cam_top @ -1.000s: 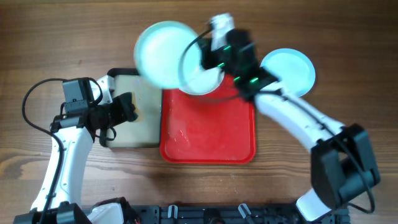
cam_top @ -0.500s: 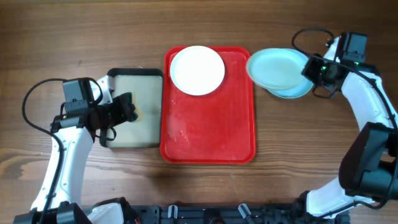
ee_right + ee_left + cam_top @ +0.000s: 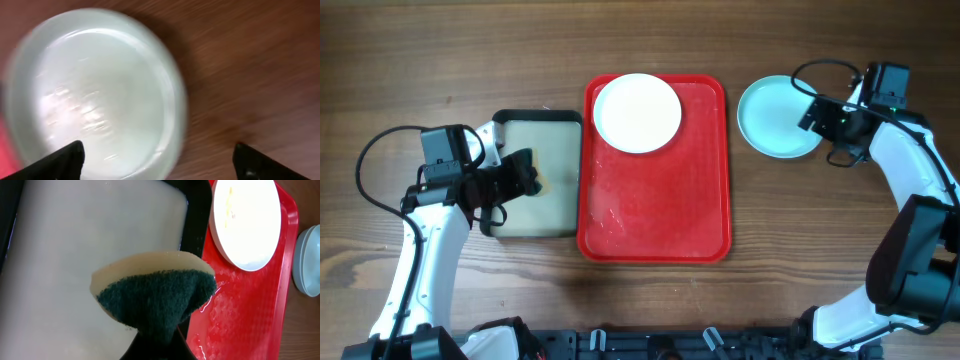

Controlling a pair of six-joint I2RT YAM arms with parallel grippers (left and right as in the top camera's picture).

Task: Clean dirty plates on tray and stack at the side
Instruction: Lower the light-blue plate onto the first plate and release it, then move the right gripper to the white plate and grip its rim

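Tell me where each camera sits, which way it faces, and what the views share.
Overhead: above the table, looking straight down at the red tray, white plate and blue plate; the left gripper and right gripper show.
Left wrist: looks down over the beige tray; its fingers pinch a sponge.
Right wrist: looks down on the blue plate; two open fingertips show.
Shared: left wrist and overhead both show the white plate on the red tray.
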